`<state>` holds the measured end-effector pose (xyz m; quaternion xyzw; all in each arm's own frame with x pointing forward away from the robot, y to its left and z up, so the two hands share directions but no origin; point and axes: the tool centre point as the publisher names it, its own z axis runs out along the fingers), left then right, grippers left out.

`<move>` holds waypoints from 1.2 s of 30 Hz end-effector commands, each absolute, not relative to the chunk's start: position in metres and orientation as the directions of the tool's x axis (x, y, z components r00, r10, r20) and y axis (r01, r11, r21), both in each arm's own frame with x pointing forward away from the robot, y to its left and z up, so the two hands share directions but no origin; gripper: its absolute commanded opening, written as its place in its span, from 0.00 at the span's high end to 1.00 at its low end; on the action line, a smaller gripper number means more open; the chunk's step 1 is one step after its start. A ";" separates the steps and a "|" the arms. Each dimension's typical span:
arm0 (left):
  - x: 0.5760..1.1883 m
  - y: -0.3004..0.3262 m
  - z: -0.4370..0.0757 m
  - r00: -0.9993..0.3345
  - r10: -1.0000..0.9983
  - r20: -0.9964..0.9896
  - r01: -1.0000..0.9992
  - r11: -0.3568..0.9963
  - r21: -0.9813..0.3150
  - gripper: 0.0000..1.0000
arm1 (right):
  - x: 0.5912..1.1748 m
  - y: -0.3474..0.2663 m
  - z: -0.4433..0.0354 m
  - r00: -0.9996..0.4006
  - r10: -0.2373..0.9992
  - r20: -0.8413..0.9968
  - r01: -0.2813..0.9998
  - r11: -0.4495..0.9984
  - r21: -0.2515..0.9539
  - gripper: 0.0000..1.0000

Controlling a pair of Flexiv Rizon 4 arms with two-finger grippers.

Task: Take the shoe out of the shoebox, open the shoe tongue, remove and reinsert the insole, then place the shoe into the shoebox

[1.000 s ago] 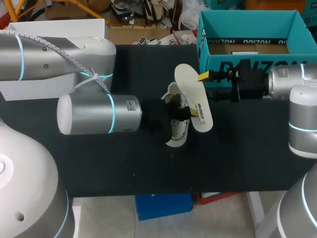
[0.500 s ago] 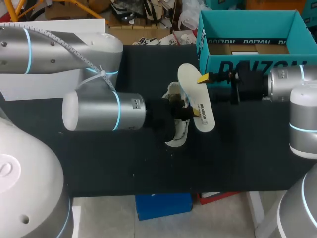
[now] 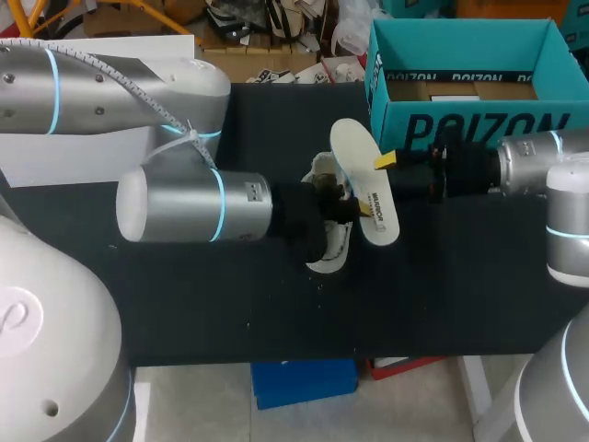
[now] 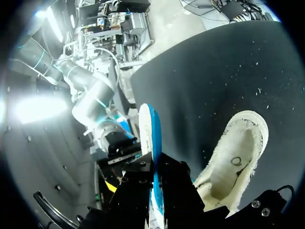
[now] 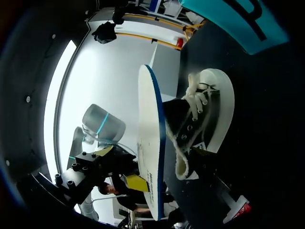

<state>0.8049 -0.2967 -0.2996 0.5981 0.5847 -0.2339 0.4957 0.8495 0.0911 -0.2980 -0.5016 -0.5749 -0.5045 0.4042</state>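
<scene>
A white insole [image 3: 361, 180] with a blue underside is held roughly flat above the shoe [image 3: 329, 241], which stands upright on the black table. My left gripper [image 3: 347, 210] is shut on the insole's lower part; in the left wrist view the insole [image 4: 151, 143] rises edge-on from between its fingers, and the fleece-lined shoe [image 4: 232, 164] lies beside them. My right gripper [image 3: 386, 163] is open, level with the insole's upper half, one yellow tip almost at its edge. In the right wrist view the insole [image 5: 148, 143] and laced shoe [image 5: 207, 114] are just ahead of the right gripper [image 5: 119, 167].
The teal shoebox [image 3: 460, 120] stands open at the back right, right behind my right arm; its corner [image 5: 233, 19] shows in the right wrist view. A white box [image 3: 55, 161] sits off the table's left end under my left arm.
My left arm shifted slightly right with the insole. My right gripper, still open, dropped lower along the insole's edge, toward the table's front.
</scene>
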 end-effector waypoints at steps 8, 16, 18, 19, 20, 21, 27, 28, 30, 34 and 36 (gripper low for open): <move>0.806 -0.296 -0.307 0.293 0.178 -0.939 0.930 0.177 0.323 1.00 | 0.851 0.094 -0.298 -0.174 0.175 0.969 0.984 0.000 0.177 0.99; 0.806 -0.296 -0.307 0.293 0.178 -0.939 0.930 0.177 0.323 1.00 | 0.853 0.100 -0.296 -0.178 0.188 0.966 0.984 0.010 0.179 1.00; 0.806 -0.296 -0.307 0.293 0.178 -0.939 0.930 0.177 0.323 1.00 | 0.854 0.101 -0.296 -0.179 0.189 0.966 0.984 0.012 0.180 1.00; 0.806 -0.296 -0.307 0.293 0.178 -0.939 0.930 0.177 0.323 1.00 | 0.854 0.101 -0.295 -0.180 0.189 0.965 0.983 0.014 0.181 1.00; 0.806 -0.296 -0.307 0.293 0.178 -0.939 0.930 0.177 0.323 1.00 | 0.854 0.102 -0.295 -0.181 0.189 0.965 0.983 0.015 0.182 1.00; 0.806 -0.296 -0.307 0.293 0.178 -0.939 0.930 0.177 0.323 1.00 | 0.854 0.102 -0.295 -0.182 0.190 0.965 0.983 0.015 0.182 1.00; 0.806 -0.296 -0.307 0.293 0.178 -0.939 0.930 0.177 0.323 1.00 | 0.853 0.103 -0.294 -0.185 0.194 0.963 0.983 0.017 0.185 1.00; 0.806 -0.296 -0.307 0.293 0.178 -0.939 0.930 0.177 0.323 1.00 | 0.853 0.103 -0.294 -0.185 0.195 0.963 0.983 0.017 0.185 1.00; 0.806 -0.296 -0.307 0.293 0.178 -0.939 0.930 0.177 0.323 1.00 | 0.852 0.103 -0.294 -0.184 0.198 0.963 0.983 0.016 0.185 1.00; 0.806 -0.296 -0.307 0.293 0.178 -0.939 0.930 0.177 0.323 0.00 | 0.851 0.102 -0.294 -0.182 0.204 0.962 0.983 0.014 0.183 1.00; 0.805 -0.296 -0.307 0.264 0.257 -0.929 0.934 0.170 0.313 0.00 | 0.850 0.101 -0.294 -0.181 0.208 0.961 0.983 0.015 0.182 1.00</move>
